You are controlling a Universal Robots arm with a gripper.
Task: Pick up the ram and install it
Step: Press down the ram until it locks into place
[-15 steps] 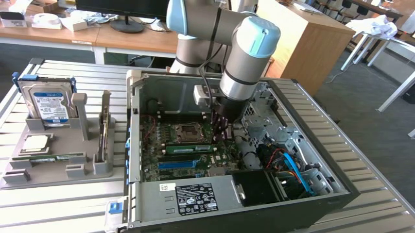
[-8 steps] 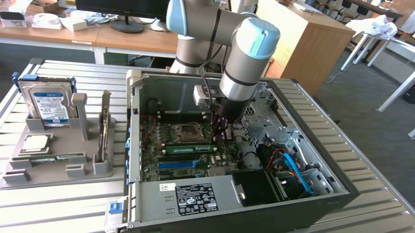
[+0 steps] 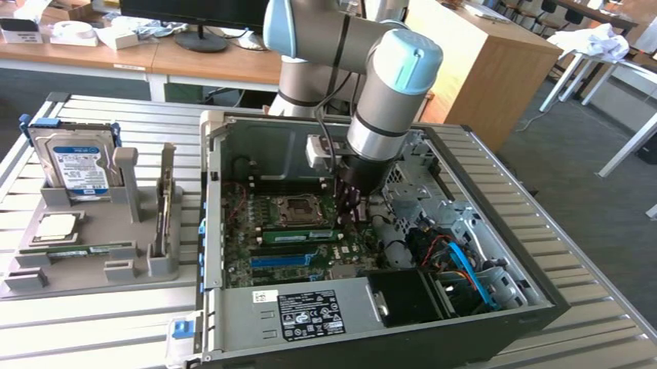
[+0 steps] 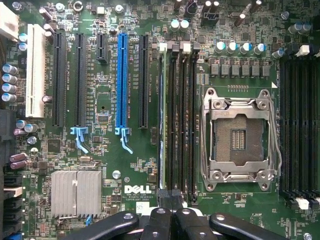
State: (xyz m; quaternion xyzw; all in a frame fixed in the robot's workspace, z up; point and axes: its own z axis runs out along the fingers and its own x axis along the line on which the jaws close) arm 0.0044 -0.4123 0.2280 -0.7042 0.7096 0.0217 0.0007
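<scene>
The ram is a thin green stick standing edge-on in the outermost of the black memory slots beside the empty processor socket. In the exterior view the ram lies along the motherboard in front of the socket. My gripper is shut, its black fingertips pressed together just past one end of those slots, with nothing visible between them. From outside, the gripper reaches down into the open computer case, close above the end of the ram on the exterior view's right.
A blue slot strip and black card slots run parallel to the memory slots. A grey fixture on the exterior view's left holds a hard drive, a silvery processor chip and another green stick. Cables fill the case's right side.
</scene>
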